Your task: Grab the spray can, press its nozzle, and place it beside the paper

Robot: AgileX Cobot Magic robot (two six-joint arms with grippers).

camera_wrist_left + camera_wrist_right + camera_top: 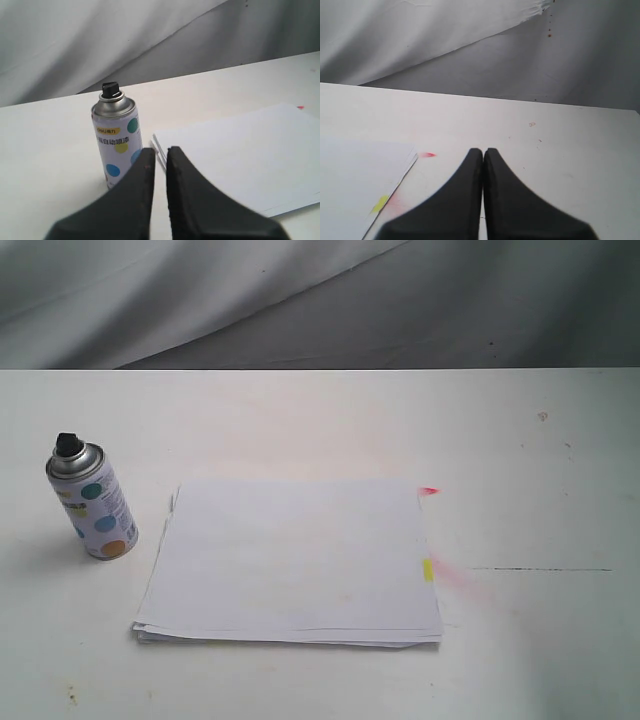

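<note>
The spray can (pixel 92 502) stands upright on the white table, left of the paper (pixel 295 560), with its black nozzle (pixel 68 445) on top. Neither gripper shows in the exterior view. In the left wrist view the can (pixel 116 137) and its nozzle (pixel 111 90) are just beyond my left gripper (pixel 160 152). Only a narrow slit separates its fingers and nothing is between them. The paper (pixel 240 150) lies beside the can. My right gripper (pixel 483 151) is shut and empty over bare table, with the paper's edge (pixel 355 185) off to one side.
A pink mark (pixel 429 491) and a yellow mark (pixel 428 569) sit on the paper's right edge, next to a pink smear on the table. A thin dark line (pixel 540 569) runs across the table on the right. A grey cloth backdrop (pixel 300 300) hangs behind the table.
</note>
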